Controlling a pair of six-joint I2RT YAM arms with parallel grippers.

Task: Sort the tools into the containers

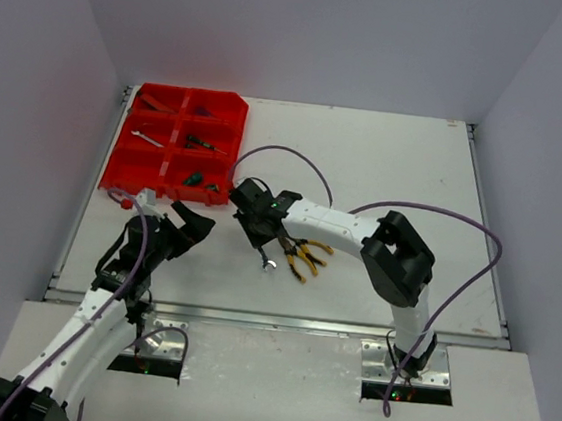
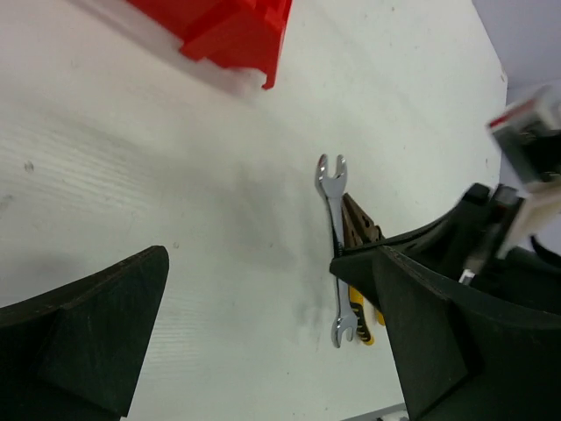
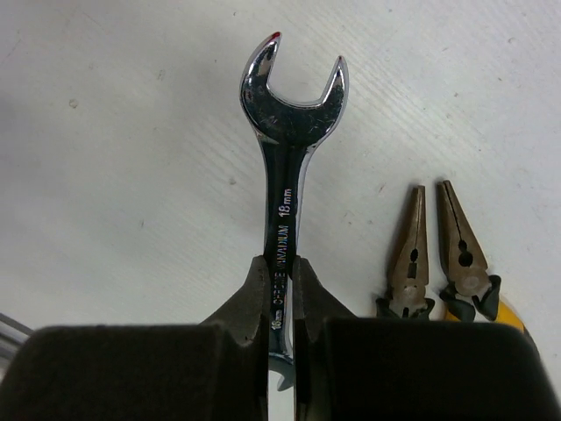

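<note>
Between the black fingers of the right gripper (image 3: 279, 274), a silver open-ended steel wrench (image 3: 285, 132) was pinched by its shank. The jaws were pressed flat against both of its sides, and its forked head pointed away from the wrist over the white table (image 3: 114, 175). Whether the wrench rested on the surface or hung just above it could not be told. Just beside it, on the gripper's right, lay two pairs of yellow-and-black-handled pliers (image 3: 438, 263) with their brownish pointed noses closed, not touching the wrench.

From above, that gripper (image 1: 263, 241) sat near the middle of the table with the wrench (image 1: 269, 262) poking out toward the arm bases and the pliers (image 1: 308, 257) close alongside. To its left the left gripper (image 1: 187, 226) stood spread wide and grasped nothing. Its wrist view looked between its two dark fingers at the wrench (image 2: 333, 206).

At the far left of the table stood the bright red plastic organiser tray (image 1: 118, 153), well apart from the wrench. A second silver wrench (image 1: 148, 139) lay in its middle-left compartment and a green-handled screwdriver (image 1: 203, 144) lay in its middle-right one.
</note>
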